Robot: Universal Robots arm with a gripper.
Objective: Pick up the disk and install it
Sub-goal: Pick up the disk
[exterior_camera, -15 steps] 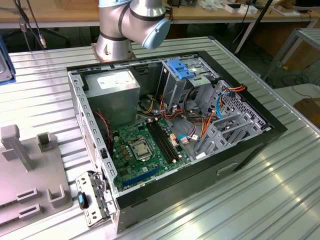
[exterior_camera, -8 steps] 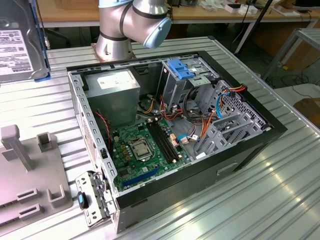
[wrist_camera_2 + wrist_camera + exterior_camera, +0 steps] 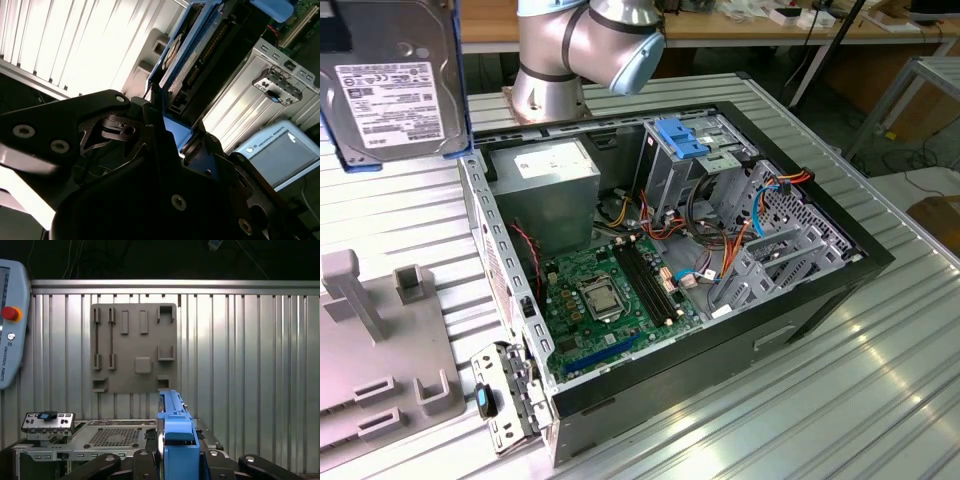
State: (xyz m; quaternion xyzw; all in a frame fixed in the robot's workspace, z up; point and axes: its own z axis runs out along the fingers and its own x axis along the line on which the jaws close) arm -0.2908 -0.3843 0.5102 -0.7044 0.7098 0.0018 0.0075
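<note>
A: What is the end effector (image 3: 178, 464) doing?

B: Its black fingers (image 3: 146, 464) are clamped on the disk (image 3: 175, 432), one on each side of the bright blue carrier frame.

A: So where is the disk?

B: Up in the air, off the worktop (image 3: 820, 380). In the exterior view it hangs at ten o'clock, close to the lens with its label side facing the camera. It is well apart from the open computer case (image 3: 720, 360).

A: And around the case?

B: The case lies on its side in the middle of the worktop. Inside, the green motherboard (image 3: 610, 290) sits toward seven o'clock, the silver power supply (image 3: 540, 185) toward eleven and the blue-tabbed drive cage (image 3: 685, 140) toward one. The arm's base (image 3: 555, 85) stands at the case's twelve o'clock. A grey fixture plate (image 3: 380, 340) lies flat at its eight o'clock.

A: What is the surface like?

B: Ribbed, silvery metal sheet that catches bright glare. A pale teach pendant (image 3: 10, 325) with a red button appears in both wrist views.

A: And the room?

B: Wooden benches (image 3: 720, 25) run behind, from twelve to one o'clock. A grey metal frame (image 3: 920, 90) stands at two o'clock, with cables on the floor nearby.
</note>
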